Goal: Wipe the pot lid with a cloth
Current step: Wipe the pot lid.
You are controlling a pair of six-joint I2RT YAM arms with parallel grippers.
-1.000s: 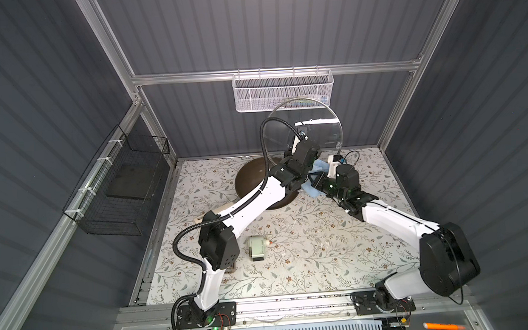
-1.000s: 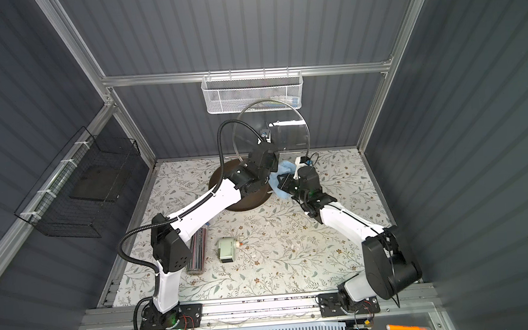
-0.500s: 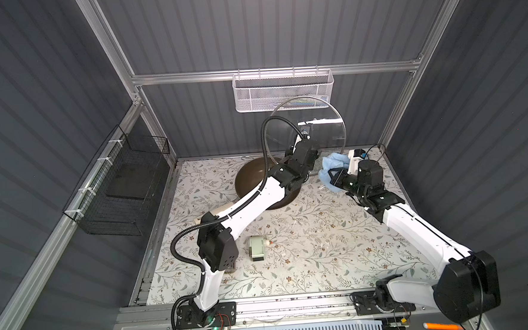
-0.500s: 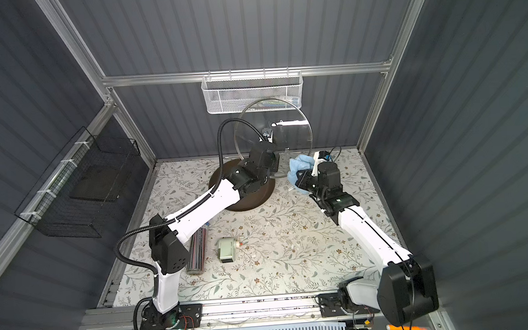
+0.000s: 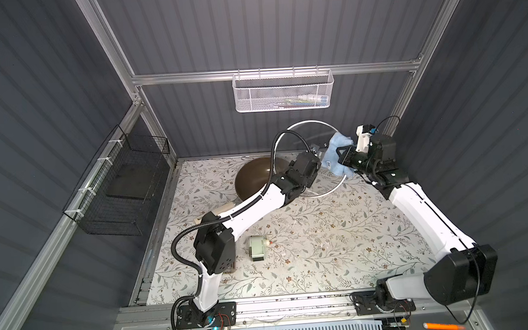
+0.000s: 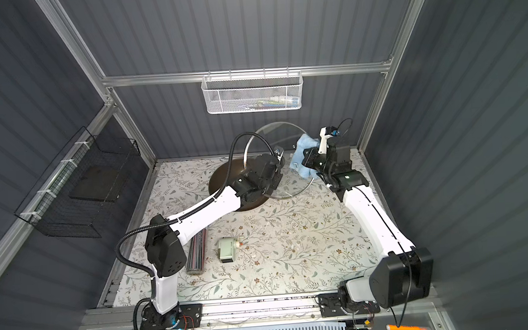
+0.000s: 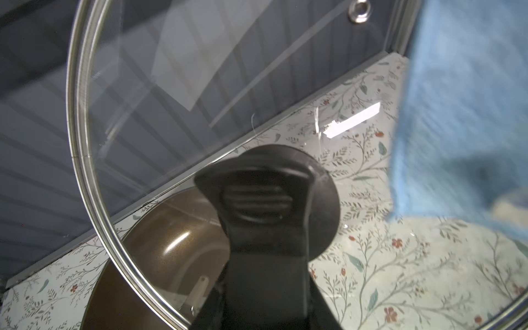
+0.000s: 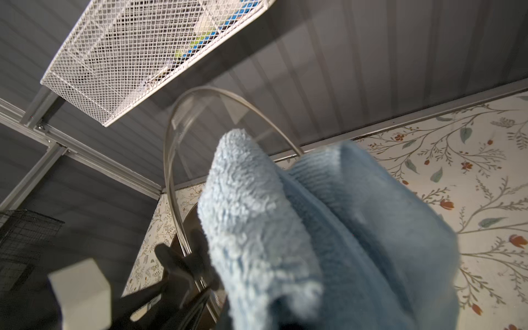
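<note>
Light-blue cloth [image 5: 339, 144], clear lid [image 5: 309, 132] — silver rim [image 7: 76, 114], black handle [image 7: 265, 197], brown pan [image 5: 252, 178], floral tabletop [image 5: 322, 231]

Clock as in a top view, 12 = back wall. Pot lid [image 5: 304, 135] up on edge over table [image 5: 322, 240], at 12–1. Cloth [image 5: 338, 155] at lid's 3, overlapping its rim. Pan [image 5: 254, 178] on table at lid's 8–9. Small box [image 5: 257, 248] on table at pan's 6. Mesh basket [image 5: 282, 92] on back wall at 12. Wire basket [image 5: 118, 185] on side wall at 9.
</note>
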